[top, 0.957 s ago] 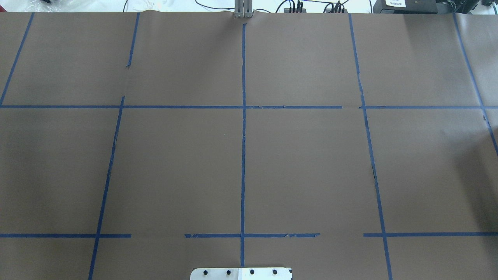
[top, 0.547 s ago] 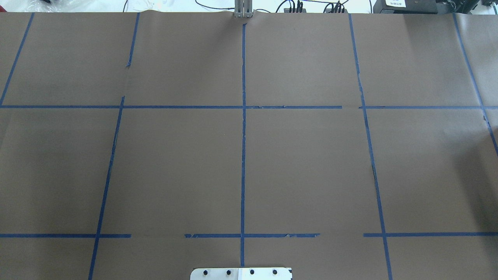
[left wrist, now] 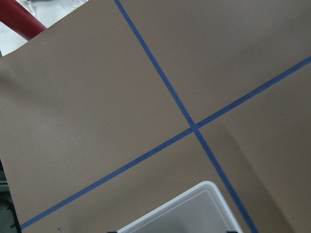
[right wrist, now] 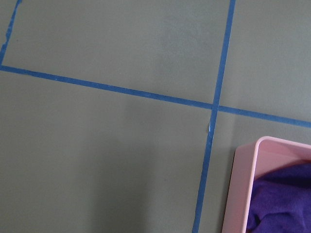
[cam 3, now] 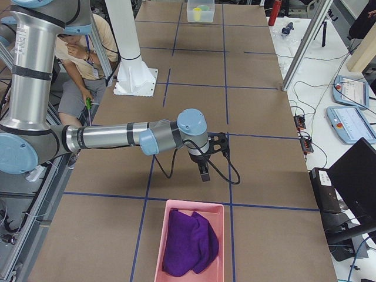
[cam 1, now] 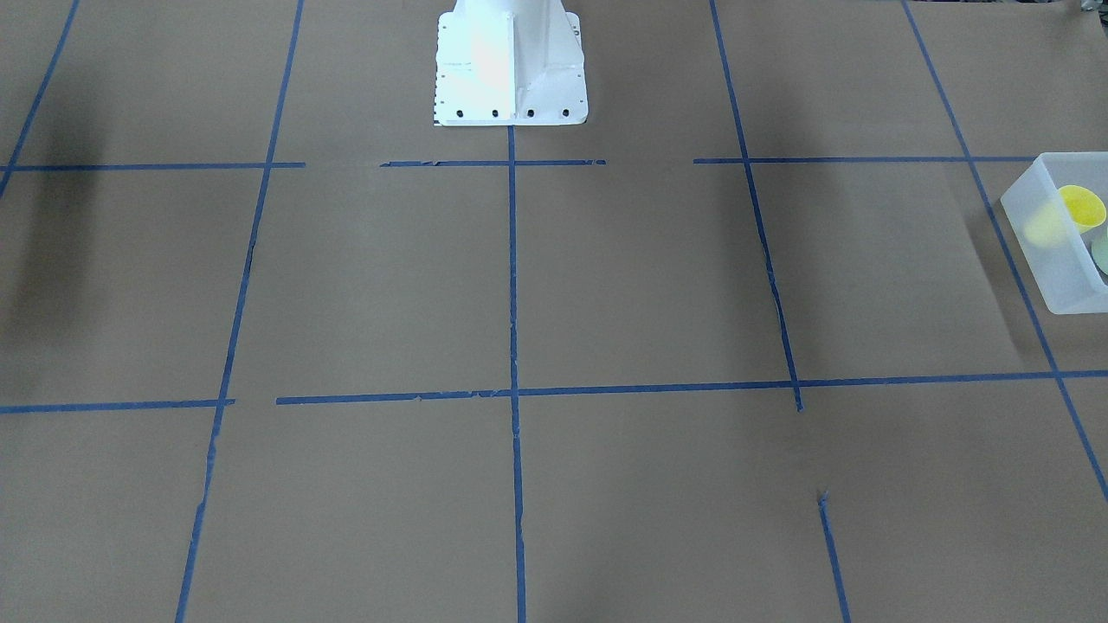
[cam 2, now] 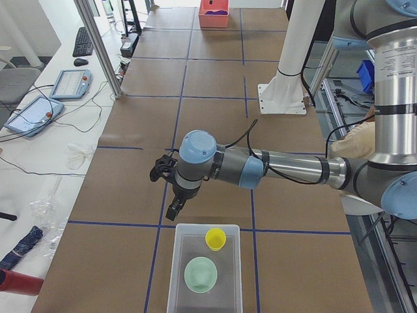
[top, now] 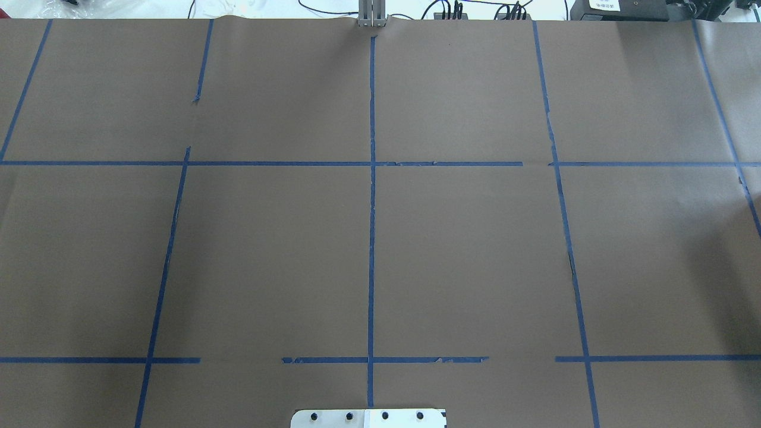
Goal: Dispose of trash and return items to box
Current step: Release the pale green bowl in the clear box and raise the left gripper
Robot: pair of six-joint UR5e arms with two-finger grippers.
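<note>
Sitting inside box (cam 2: 173,274), left end of worktop (top: 267,249): yellow cup (cam 2: 215,238), mint bowl (cam 2: 201,274). Left end effector (cam 2: 176,207) hovers nearby; right end effector (cam 3: 203,171) near pink bin (cam 3: 194,203) with purple cloth (cam 3: 188,241). Left end effector is open; whether right end effector is open or closed: cannot tell.

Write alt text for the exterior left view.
The robot's left arm reaches across the brown, blue-taped table, its gripper hovering just beyond a frosted white bin that holds a yellow cup and a mint-green bowl. A pink bin sits at the table's far end.
</note>
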